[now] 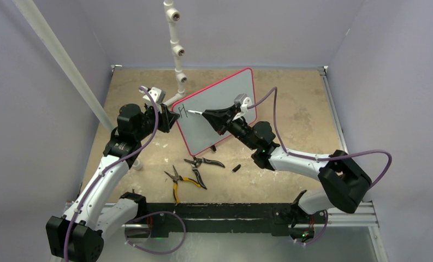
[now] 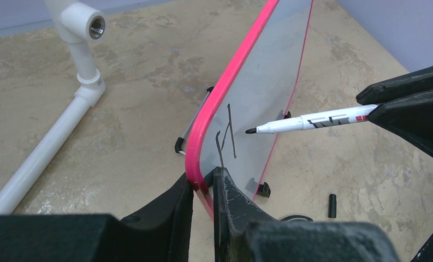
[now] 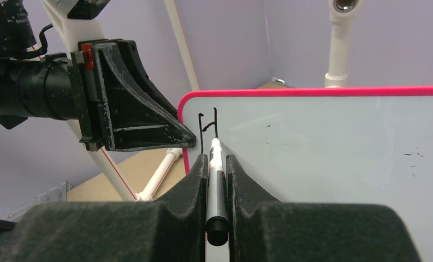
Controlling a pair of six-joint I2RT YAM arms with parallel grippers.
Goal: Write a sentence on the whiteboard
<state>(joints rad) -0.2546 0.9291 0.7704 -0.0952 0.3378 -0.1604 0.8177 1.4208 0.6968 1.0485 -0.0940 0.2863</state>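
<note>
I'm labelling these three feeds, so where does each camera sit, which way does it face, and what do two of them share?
Top: fixed above and behind the arms, looking down at the table; both arms show, bases nearest.
Left wrist: on the left arm, facing along the left tool clamping the whiteboard edge; its two fingers show.
Right wrist: on the right arm, facing the whiteboard along the right tool gripping the marker; its fingers show.
Shared: both wrist views show the whiteboard, marker and strokes.
</note>
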